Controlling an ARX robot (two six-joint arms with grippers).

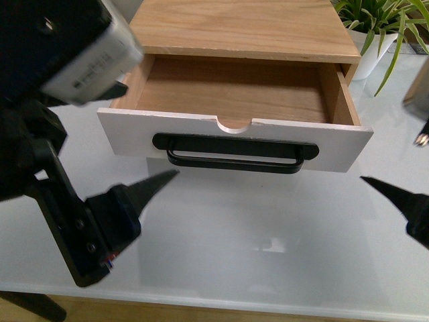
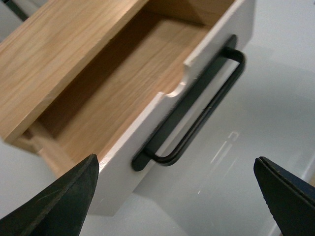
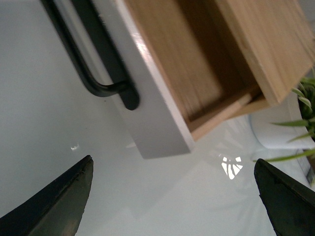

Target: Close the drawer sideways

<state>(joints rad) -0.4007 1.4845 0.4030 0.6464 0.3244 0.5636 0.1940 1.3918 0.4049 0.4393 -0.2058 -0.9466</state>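
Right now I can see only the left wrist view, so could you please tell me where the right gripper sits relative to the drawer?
Observer: The right gripper hangs open in front of the drawer, near its right end, touching nothing.
Operator: Thank you. Does anything stand beside the cabinet on that side?
Observer: Yes, a potted plant stands just right of the cabinet, toward the back.
Operator: And is the drawer's right inner corner free of objects?
Observer: The right wrist view shows only bare wood there.
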